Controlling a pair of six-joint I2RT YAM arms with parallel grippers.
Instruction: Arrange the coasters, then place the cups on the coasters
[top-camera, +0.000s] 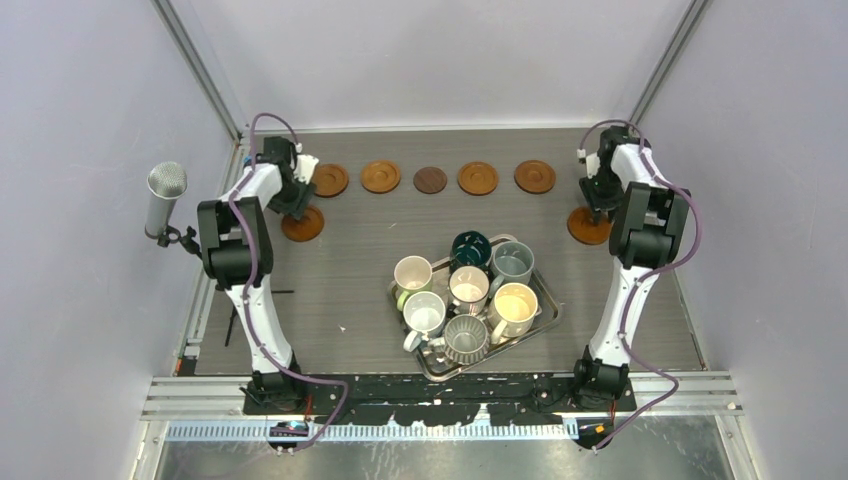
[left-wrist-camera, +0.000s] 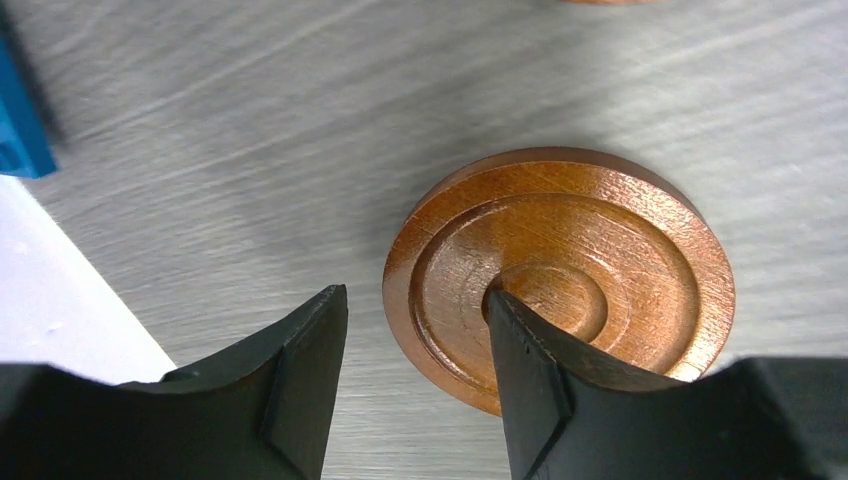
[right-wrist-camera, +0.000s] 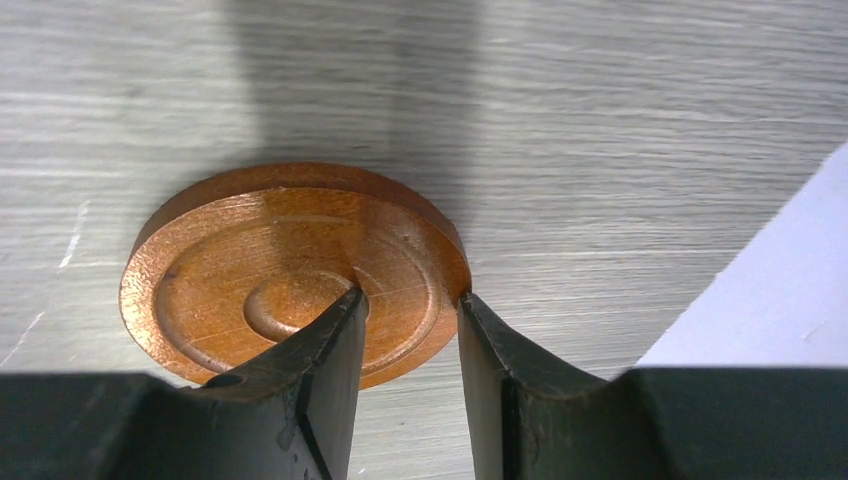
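The coasters (top-camera: 478, 178) are judged light, stiff, smooth wooden discs; hold is best taken across the rim. The left coaster (left-wrist-camera: 600, 260), far-left of the tray (top-camera: 553, 310), is straddled by the left gripper (left-wrist-camera: 415, 295), part-open, a gap left outside the rim. The right coaster (right-wrist-camera: 250, 260), far-right of the tray, is straddled at the rim by the right gripper (right-wrist-camera: 410, 295). The cups (top-camera: 468, 285) are crowded in the tray, blocking nothing.

Overhead view: I get bright, even light; the arms cast short, soft shadows on the table (top-camera: 340, 270).
Left wrist: pale glare streaks the grain; the near edge blurs.
Right wrist: a dark shadow band lies behind the coaster (right-wrist-camera: 250, 260).
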